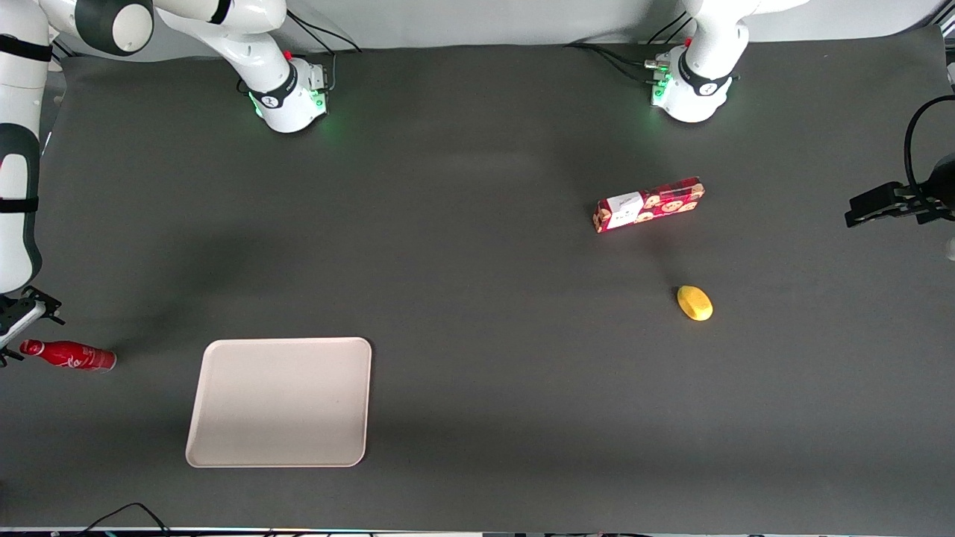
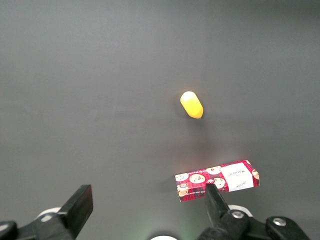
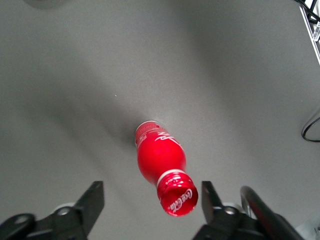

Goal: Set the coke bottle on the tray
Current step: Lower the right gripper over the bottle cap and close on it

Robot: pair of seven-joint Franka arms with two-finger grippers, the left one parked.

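Judging from how things lie, you have not yet picked anything up: the coke bottle (image 1: 67,355) stands upright on the table (image 1: 477,298) at the working arm's end, beside the tray (image 1: 280,403) but apart from it, with bare mat between the two. Your gripper (image 1: 13,328) sits at the very edge of the front view, just above the bottle's cap end. In the right wrist view the coke bottle (image 3: 162,167) rests between the two fingers (image 3: 91,202), cap toward the camera, and the jaws stand wide open with clear space on either side, gripping nothing. So the approach looks largely done, while the grasp, the lift, the carry and the set-down are all left to you. You will likely need only to close on the top end at about this height before lifting. The tray is bare, so any spot on it will do. The red cookie box (image 1: 649,205) and the yellow object (image 1: 694,303) lie well off toward the parked arm's end and should not get in your way.
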